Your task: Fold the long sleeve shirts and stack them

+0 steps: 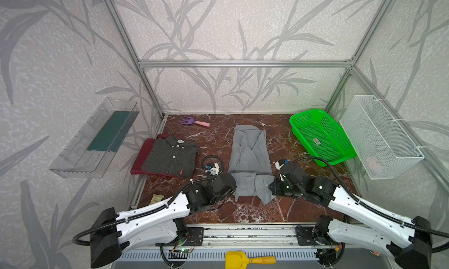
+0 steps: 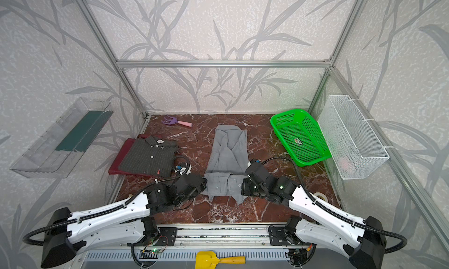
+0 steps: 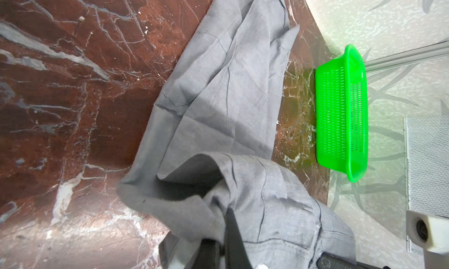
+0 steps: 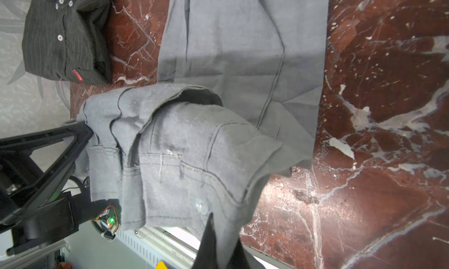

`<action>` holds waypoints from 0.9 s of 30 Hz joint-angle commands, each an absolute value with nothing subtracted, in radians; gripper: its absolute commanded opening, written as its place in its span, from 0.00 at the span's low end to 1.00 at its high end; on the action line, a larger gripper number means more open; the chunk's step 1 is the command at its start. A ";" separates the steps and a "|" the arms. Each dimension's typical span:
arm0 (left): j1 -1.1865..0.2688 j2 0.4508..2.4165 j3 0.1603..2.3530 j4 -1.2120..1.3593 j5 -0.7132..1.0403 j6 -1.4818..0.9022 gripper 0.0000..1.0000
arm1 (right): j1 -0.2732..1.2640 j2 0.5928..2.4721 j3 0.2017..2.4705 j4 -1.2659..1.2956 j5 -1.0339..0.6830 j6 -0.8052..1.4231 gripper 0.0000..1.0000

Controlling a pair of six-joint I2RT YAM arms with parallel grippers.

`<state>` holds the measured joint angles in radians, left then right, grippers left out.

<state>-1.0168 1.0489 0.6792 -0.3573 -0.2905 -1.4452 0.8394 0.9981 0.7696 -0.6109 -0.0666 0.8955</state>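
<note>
Three soft collared shirts are on your red-brown marbled bench (image 1: 243,212). Far left, a clear plastic tray with a dark green floor (image 1: 80,156) hangs on the wall. At the bench's left edge you have the folded maroon shirt (image 1: 139,158) lying flat. The folded dark grey pinstriped shirt (image 1: 170,156) rests on top of it, collar toward the back wall, so a maroon strip shows along its left side. Behind that stack, near the back wall, lies a small purple toy rake with a pink handle (image 1: 194,122).

Your left gripper (image 1: 232,186) is clamped on the left edge of the plain light grey shirt (image 1: 250,148). In the left wrist view a dark finger (image 3: 234,241) pinches the cloth. That shirt lies lengthwise in the middle of the bench, apart from the stack. Its near end, the part with the buttons, is folded over and looks lifted between the two grippers.

Your right gripper (image 1: 270,187) is closed on the right edge of that same near end, and the right wrist view shows grey cloth draped over its finger (image 4: 209,246).

Right of the shirt, a bright green plastic mesh basket (image 1: 325,129) stands in the back right corner, not touching the cloth. A white wire mesh basket (image 1: 381,139) hangs on the right wall.
</note>
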 commanded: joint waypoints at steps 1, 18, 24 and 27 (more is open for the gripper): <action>-0.970 1.103 0.716 -0.311 -0.240 -1.399 0.00 | 0.788 1.036 0.786 -0.566 -0.153 0.840 0.00; -0.779 1.354 0.793 -0.205 -0.086 -1.327 0.06 | 0.604 1.350 0.798 -0.389 -0.328 0.749 0.00; -0.731 1.415 0.785 -0.178 -0.046 -1.314 0.15 | 0.573 1.440 0.796 -0.358 -0.351 0.722 0.08; -0.713 1.423 0.766 -0.158 -0.017 -1.317 0.21 | 0.573 1.444 0.803 -0.370 -0.343 0.705 0.21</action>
